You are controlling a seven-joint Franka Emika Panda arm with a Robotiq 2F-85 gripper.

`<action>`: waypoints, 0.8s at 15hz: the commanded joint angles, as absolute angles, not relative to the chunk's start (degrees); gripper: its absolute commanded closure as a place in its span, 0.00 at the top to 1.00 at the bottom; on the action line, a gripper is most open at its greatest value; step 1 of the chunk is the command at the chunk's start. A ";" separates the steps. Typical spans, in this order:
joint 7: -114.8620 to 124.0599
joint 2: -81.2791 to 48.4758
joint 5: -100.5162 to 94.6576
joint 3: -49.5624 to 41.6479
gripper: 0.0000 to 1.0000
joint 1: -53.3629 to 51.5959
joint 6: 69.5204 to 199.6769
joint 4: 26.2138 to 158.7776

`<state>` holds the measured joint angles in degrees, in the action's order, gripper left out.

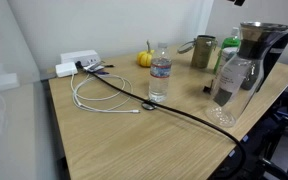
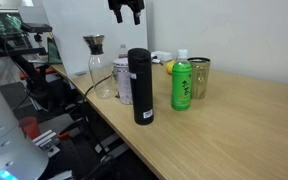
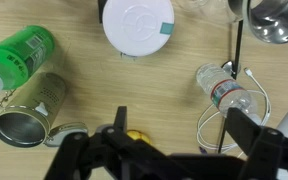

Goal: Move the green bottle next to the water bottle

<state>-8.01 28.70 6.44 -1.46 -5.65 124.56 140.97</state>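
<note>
I stand by the wooden table (image 2: 244,120) and I see the gripper (image 2: 127,10) hanging high above all the things, in an exterior view. In the wrist view its two fingers (image 3: 119,130) are spread wide and there is nothing between them. I think it is kept so high because many tall things stand below, and from there it can come down without knocking any of them.

The green bottle (image 2: 181,82) stands upright toward the right of the group, and the olive metal canister (image 2: 199,77) is just beside it on its right, perhaps touching. This closeness matters, I believe: a finger would hardly fit on the canister side, so the grasp is better taken across the other two sides.

The water bottle (image 3: 227,92) is well apart from it, on the right in the wrist view. In an exterior view a black flask (image 2: 140,86) stands nearer to me and partly hides it. A white cable (image 1: 104,97) and a black cable (image 1: 184,110) lie on the wood near its foot, so the free place for the green bottle is probably on the side without the wires.

The task is not yet begun, in my judgement; the next move calls for going over the green bottle and descending.
</note>
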 commanded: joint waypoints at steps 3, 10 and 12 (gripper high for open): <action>-6.93 28.20 5.81 -1.13 1.00 -4.31 124.89 140.69; -3.36 24.76 -0.67 -2.84 1.00 2.49 127.84 139.78; -1.10 23.17 -3.29 -3.23 1.00 4.62 129.70 139.32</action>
